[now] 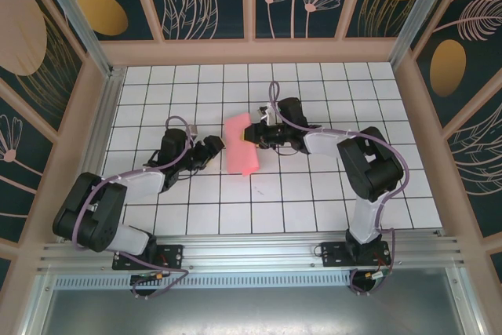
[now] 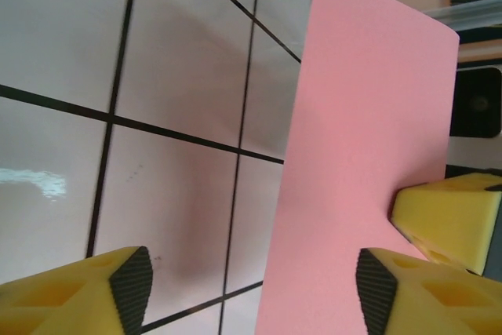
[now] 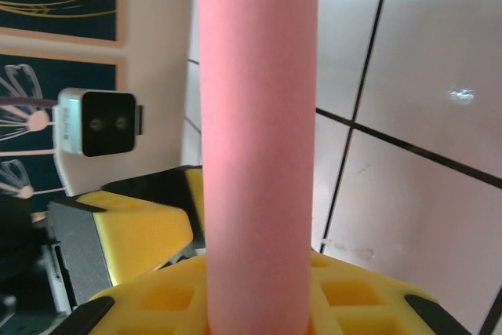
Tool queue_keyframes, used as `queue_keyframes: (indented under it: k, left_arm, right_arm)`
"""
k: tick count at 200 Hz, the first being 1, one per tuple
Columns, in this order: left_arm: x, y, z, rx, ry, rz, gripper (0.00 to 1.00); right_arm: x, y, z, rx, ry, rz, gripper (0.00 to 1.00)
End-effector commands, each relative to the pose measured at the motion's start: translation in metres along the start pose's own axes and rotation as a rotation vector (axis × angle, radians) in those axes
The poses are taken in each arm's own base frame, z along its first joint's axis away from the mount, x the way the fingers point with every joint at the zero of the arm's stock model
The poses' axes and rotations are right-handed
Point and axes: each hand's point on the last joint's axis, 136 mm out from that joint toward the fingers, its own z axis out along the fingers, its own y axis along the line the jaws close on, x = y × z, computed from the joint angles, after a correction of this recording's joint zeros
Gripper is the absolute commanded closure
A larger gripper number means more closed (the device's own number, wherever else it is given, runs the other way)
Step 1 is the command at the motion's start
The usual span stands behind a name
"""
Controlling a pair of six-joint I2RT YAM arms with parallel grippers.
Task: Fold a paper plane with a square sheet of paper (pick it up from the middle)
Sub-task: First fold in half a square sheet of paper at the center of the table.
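The square sheet of paper is salmon pink and bent over into a loop, standing above the tiles mid-table. My right gripper is shut on its upper right part. In the right wrist view the sheet rises from between the yellow fingers of that gripper. My left gripper stands open just left of the sheet. In the left wrist view its pads are wide apart around the sheet's edge without pressing it. A paper plane is out of view.
White tiled table walled by a wooden frame. The right gripper's yellow finger sits close beside my left gripper's right pad. The left wrist camera faces the right gripper at close range.
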Motion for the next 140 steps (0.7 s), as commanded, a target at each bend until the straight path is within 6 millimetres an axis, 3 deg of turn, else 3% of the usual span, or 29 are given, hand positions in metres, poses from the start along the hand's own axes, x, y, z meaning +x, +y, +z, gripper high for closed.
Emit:
queue_keyframes:
  k: [1,34,78,140]
  left_arm:
    - [0.004,-0.030,0.000,0.176,0.032,0.039,0.25]
    - [0.006,-0.049,-0.001,0.294,0.047,0.059,0.27]
    - [0.007,-0.057,0.002,0.350,0.054,0.062,0.48]
    - [0.007,-0.071,0.003,0.421,0.059,0.057,0.63]
  right_arm:
    - [0.001,0.030,-0.010,-0.140,0.035,-0.064,0.74]
    - [0.007,0.035,-0.014,-0.187,0.082,-0.059,0.74]
    - [0.009,0.035,-0.013,-0.196,0.101,-0.045,0.74]
    - [0.010,0.036,-0.012,-0.224,0.117,-0.020,0.74]
